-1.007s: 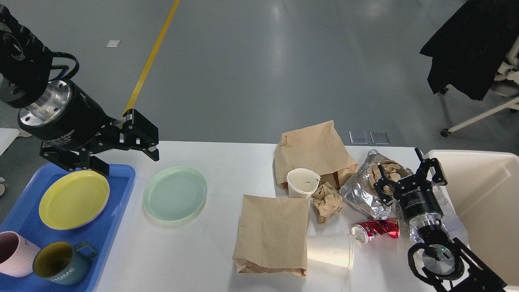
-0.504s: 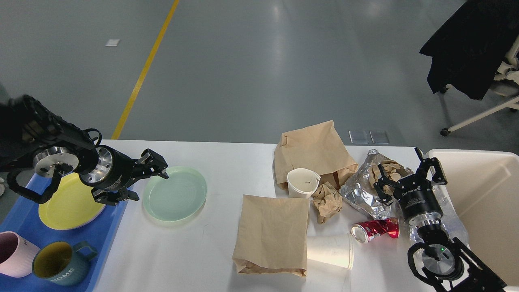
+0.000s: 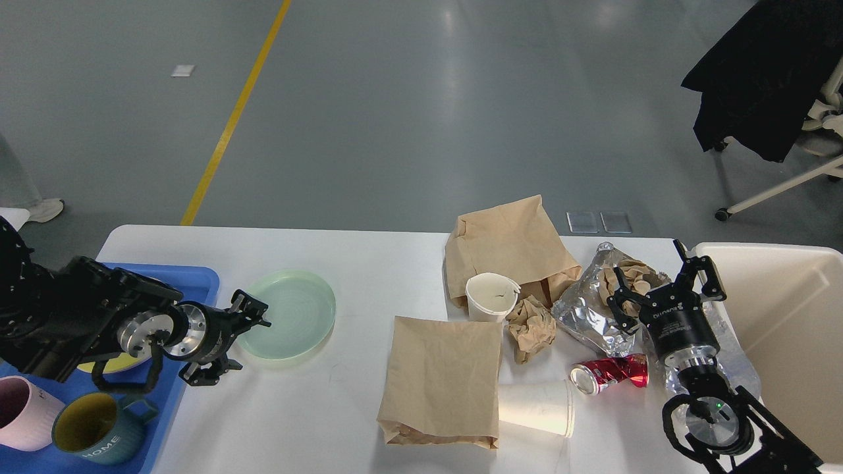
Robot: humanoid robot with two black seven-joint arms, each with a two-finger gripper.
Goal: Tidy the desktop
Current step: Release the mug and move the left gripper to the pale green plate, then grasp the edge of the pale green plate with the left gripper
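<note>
White desktop [image 3: 316, 421] | long axis left-right (level) | 2 end effectors open

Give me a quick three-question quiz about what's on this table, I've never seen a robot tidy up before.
1. True or false: the left gripper is open beside the green plate.
2. What lies nearest the red can: A) tipped white cup, B) teal mug, C) blue tray?
3. Fill in: the right gripper hovers over the crumpled ____ wrapper on the desktop.

Key: 1 true; 2 A; 3 foil.
</note>
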